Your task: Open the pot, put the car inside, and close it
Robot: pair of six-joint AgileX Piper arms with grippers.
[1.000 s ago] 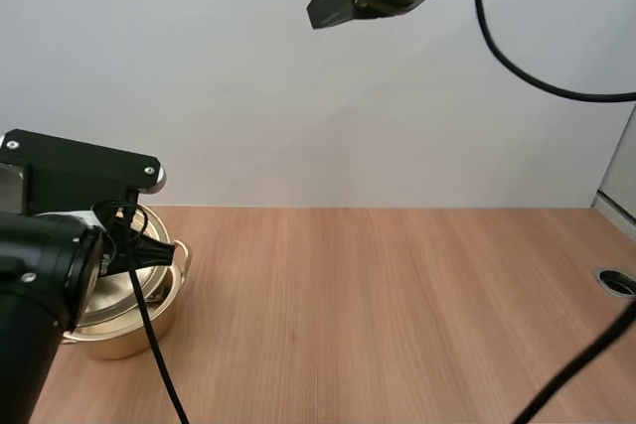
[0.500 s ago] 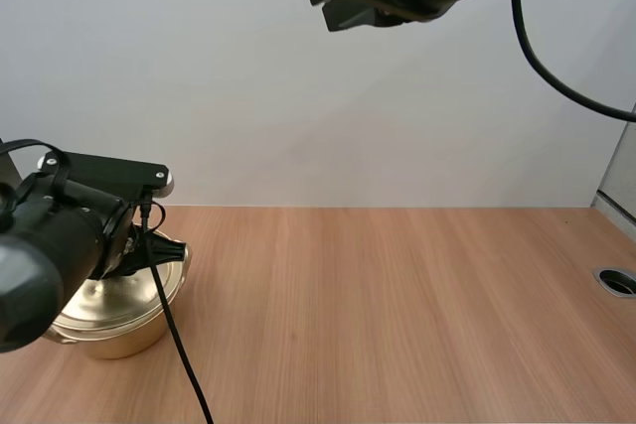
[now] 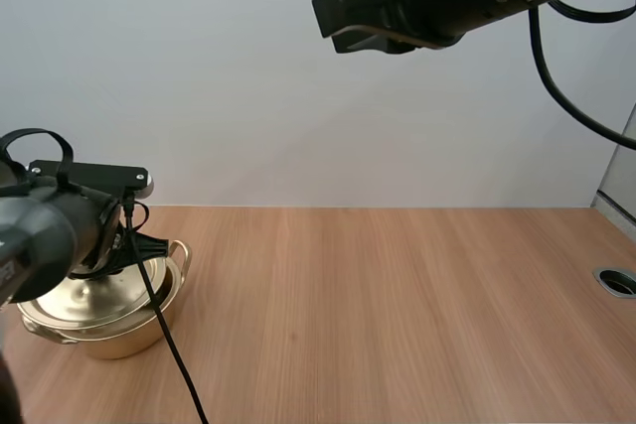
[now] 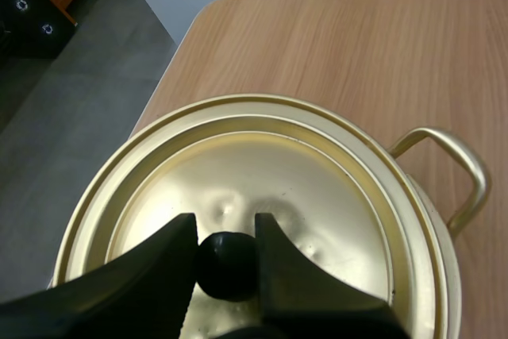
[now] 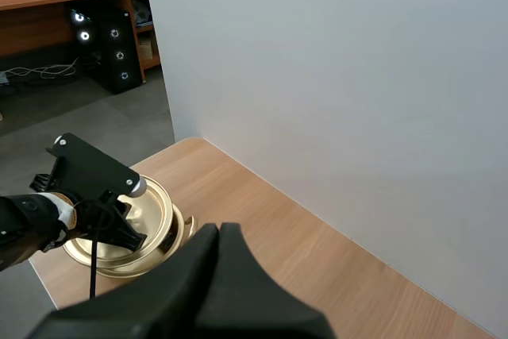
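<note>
Left wrist view: the knob [image 4: 227, 266] of the lid [image 4: 262, 172], lying askew on the pot [image 3: 119, 341] at the back left of the table [image 3: 397, 295], is pinched by the left gripper [image 4: 225, 229] and is best raised vertically and level; the right gripper [image 5: 220, 232] is closed, empty.

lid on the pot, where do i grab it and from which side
Take the black knob at the centre of the lid, from above, one finger on each side. The lid is a smooth shallow dome, so nothing else offers a hold. The left gripper pinches the knob this way.
</note>
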